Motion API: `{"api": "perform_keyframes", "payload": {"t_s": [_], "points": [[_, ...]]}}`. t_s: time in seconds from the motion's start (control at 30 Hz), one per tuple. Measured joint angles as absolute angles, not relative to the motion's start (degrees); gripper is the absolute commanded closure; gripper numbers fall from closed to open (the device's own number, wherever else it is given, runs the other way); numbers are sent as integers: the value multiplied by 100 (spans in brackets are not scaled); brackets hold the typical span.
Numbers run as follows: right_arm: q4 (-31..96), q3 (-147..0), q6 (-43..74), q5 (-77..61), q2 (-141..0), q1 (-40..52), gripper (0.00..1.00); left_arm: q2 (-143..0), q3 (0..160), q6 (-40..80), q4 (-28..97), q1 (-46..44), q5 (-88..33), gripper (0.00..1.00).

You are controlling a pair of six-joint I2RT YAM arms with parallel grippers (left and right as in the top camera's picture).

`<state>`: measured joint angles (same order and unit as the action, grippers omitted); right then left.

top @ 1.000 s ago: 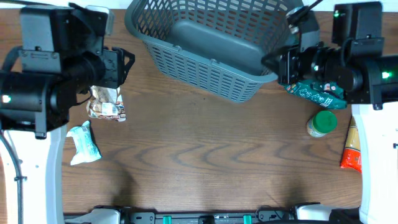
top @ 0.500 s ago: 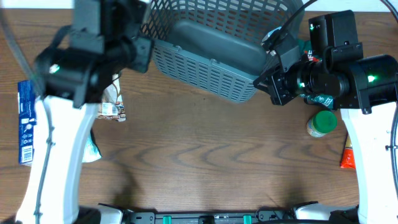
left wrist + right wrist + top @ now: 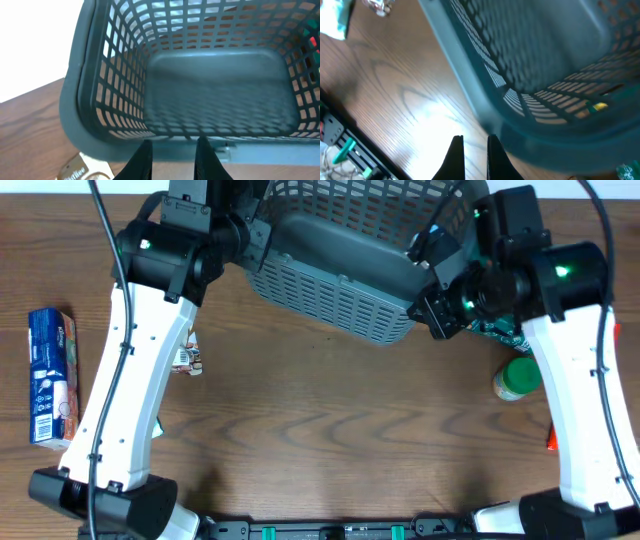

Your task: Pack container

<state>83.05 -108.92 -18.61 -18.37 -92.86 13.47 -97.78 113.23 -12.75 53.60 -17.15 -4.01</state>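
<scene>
The container (image 3: pixel 340 300) is a large dark grey lattice basket at the back middle of the table, and no packets show inside it. My left gripper (image 3: pixel 258 238) is at its left rim. In the left wrist view the left gripper (image 3: pixel 173 142) is open and empty, just short of the container's near rim (image 3: pixel 75 110). My right gripper (image 3: pixel 432 300) is at the container's right front corner. In the right wrist view the right gripper (image 3: pixel 475 136) stands narrowly open and empty above the table, beside the container's wall (image 3: pixel 485 90).
A blue packet (image 3: pixel 50 375) lies at the far left. A snack packet (image 3: pixel 188 358) shows partly under the left arm. A green packet (image 3: pixel 500 330) and a green-lidded jar (image 3: pixel 518 377) sit right of the container. A red packet (image 3: pixel 553 442) lies at the right edge.
Both arms have swung in toward the container, the left up from the table's left side to its left rim, the right leftward to its right corner. The blue packet has come into view.
</scene>
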Motion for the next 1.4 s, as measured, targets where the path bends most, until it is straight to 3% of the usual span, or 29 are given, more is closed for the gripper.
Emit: {"api": "perform_keyframes", "payload": {"t_s": [1.4], "points": [[8617, -10997, -2202, -2034, -9730, 1997, 99, -10602, 11323, -1997, 4862, -1715, -384, 94]]}}
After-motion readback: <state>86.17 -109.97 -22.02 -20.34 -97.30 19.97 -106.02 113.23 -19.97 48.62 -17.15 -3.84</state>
